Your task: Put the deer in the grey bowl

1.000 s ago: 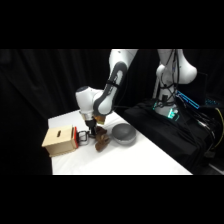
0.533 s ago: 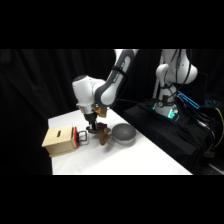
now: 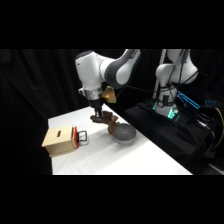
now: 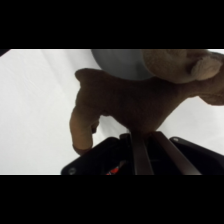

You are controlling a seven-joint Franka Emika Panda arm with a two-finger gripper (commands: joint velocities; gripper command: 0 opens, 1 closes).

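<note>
Side view: the white arm reaches down over the table (image 3: 150, 160), and its claw (image 3: 96, 114) hangs above the surface with the deer (image 3: 107, 121) clamped between its fingers. The deer is lifted clear of the table and trails from the claw toward the grey bowl (image 3: 124, 134), its far end just over the bowl's near rim. The bowl rests on the table below and just beyond the claw. On the claw's other side, well apart from the bowl, stands a tan box (image 3: 59, 141) with a red side and a small metal handle. This view alone shows the box and the height of the claw above the table.

Wrist view: the claw (image 4: 145, 137) rises from the bottom edge, its two fingers closed on the middle of the deer (image 4: 130, 102). One stubby limb hangs down beside the claw; the head lies at the far end. Behind the deer's body, part of the grey bowl (image 4: 120, 62) shows, with bare white table (image 4: 35, 110) around it.
</note>
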